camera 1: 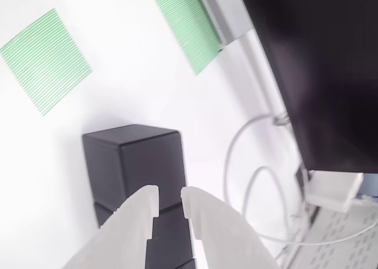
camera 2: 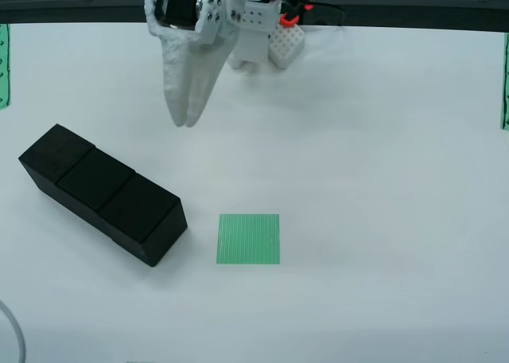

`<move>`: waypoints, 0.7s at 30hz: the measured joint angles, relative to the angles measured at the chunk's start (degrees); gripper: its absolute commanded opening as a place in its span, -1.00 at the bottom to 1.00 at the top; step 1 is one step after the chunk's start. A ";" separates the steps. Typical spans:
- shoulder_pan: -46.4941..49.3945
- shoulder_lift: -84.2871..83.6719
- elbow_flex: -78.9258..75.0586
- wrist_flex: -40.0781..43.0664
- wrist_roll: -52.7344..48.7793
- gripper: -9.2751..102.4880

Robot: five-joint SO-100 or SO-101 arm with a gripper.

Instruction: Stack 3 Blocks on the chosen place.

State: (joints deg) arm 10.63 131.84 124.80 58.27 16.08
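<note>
Three black blocks lie touching in a slanted row on the white table: the far-left block [camera 2: 57, 158], the middle one [camera 2: 95, 184] and the nearest one [camera 2: 143, 216]. Right of the row lies the chosen place [camera 2: 248, 238], a green striped square with nothing on it. My white gripper [camera 2: 184, 121] hangs above the table behind the row, apart from it, fingers pointing down. In the wrist view the gripper [camera 1: 170, 199] is open by a narrow gap over the row of blocks [camera 1: 133, 163], holding nothing. The green square [camera 1: 46, 59] shows beyond.
A dark monitor [camera 1: 319, 68] and white cables [camera 1: 236, 157] stand to the right in the wrist view, beside a long green striped strip [camera 1: 188, 24]. The arm's base [camera 2: 254, 37] sits at the table's back edge. Green strips [camera 2: 4, 64] mark both side edges.
</note>
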 measured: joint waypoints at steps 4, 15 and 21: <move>2.99 -11.07 -8.26 5.10 4.31 -0.84; 6.86 -30.50 -30.59 16.61 9.67 -0.42; 7.38 -35.68 -33.31 20.65 10.63 -0.13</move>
State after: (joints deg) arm 18.02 96.15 91.49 78.93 26.72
